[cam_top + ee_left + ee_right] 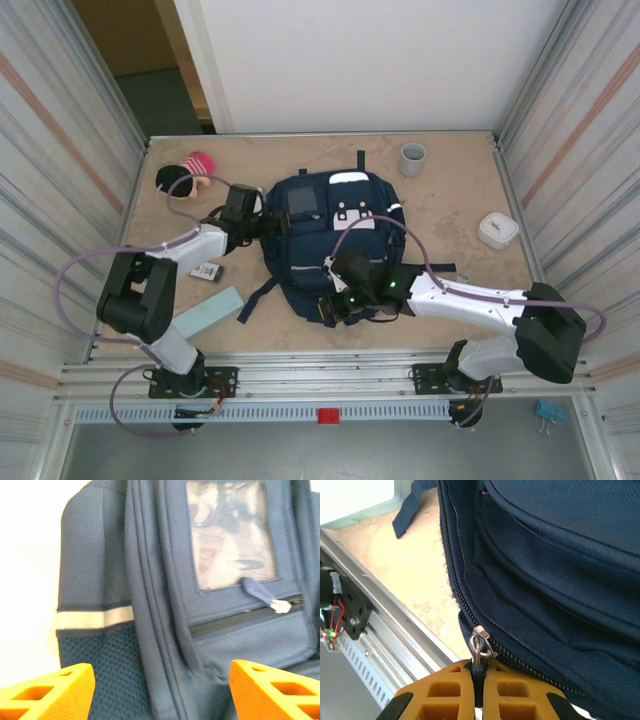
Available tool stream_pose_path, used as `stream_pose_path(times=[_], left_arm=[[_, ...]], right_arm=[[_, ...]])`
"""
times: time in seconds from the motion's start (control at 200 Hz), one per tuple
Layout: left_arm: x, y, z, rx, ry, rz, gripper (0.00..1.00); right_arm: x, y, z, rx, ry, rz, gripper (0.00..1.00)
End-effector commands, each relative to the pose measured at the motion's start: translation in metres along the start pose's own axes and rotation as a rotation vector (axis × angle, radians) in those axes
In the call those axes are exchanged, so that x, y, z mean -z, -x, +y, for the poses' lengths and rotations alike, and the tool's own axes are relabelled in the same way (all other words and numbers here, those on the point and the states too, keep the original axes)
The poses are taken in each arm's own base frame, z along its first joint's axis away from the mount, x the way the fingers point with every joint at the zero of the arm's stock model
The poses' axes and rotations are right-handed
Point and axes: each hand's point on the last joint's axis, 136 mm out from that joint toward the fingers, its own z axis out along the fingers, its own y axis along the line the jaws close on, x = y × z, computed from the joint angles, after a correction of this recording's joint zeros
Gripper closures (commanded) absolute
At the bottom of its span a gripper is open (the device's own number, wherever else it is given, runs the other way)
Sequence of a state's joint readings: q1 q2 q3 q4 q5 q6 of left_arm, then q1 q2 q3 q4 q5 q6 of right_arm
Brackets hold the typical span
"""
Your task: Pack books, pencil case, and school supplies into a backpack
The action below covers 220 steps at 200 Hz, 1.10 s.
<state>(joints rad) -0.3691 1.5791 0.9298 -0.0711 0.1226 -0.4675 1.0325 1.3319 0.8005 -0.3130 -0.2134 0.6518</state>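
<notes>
Right wrist: right gripper (478, 677) pinches zipper pull (479, 647) of backpack (560, 565).
Left wrist: left gripper (160, 690) spread, empty, facing backpack.
Top: pencil case (205, 313) lies left; arms overlap backpack.

The backpack's (100, 555) clear pocket window (230, 535) is blurred, contents unreadable.

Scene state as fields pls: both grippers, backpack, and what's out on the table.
left gripper: open, holding nothing, fingers facing the backpack's left side
right gripper: shut on the zipper pull at the backpack's near edge
backpack: lying flat mid-table, front pocket up
pencil case: on the table, near-left of the backpack, unpacked
small white piece: on the table beside the left arm, unpacked
other: grey cup far side; white box right side
</notes>
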Motion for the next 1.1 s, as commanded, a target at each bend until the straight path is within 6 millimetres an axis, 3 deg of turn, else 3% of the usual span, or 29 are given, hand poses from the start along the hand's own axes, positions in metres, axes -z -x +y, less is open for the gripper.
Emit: stream_pose_path(times=[0.0,0.165,0.291,0.411,0.541,0.656,0.942,0.992,1.097], left_arm=[[0.045,-0.015,-0.016,0.101,-0.065,0.03,0.28],[0.087,-0.087,-0.026,0.371,-0.108,0.109,0.3],[0.109,-0.121,-0.032,0.529,-0.106,0.13,0.32],[0.121,-0.133,-0.04,0.642,-0.121,0.094,0.32],[0.113,-0.149,-0.05,0.777,-0.148,0.161,0.38],[0.107,-0.152,-0.062,0.8,-0.161,0.184,0.44],[0.089,-0.153,-0.072,0.861,-0.173,0.201,0.45],[0.086,-0.156,-0.07,0.868,-0.164,0.206,0.5],[0.084,-0.16,-0.065,0.878,-0.142,0.21,0.71]], right_arm=[[0.005,0.025,0.024,0.012,0.08,-0.059,1.0],[0.001,0.028,0.032,0.027,0.128,-0.043,1.0],[-0.003,0.027,0.037,0.041,0.146,-0.026,1.0],[-0.006,0.023,0.037,0.052,0.142,-0.018,1.0],[-0.006,0.024,0.04,0.066,0.153,-0.023,1.0],[-0.007,0.022,0.044,0.085,0.164,-0.02,1.0],[-0.008,0.018,0.049,0.106,0.179,-0.018,1.0],[-0.008,0.018,0.05,0.112,0.18,-0.02,1.0],[-0.005,0.018,0.05,0.116,0.176,-0.026,1.0]])
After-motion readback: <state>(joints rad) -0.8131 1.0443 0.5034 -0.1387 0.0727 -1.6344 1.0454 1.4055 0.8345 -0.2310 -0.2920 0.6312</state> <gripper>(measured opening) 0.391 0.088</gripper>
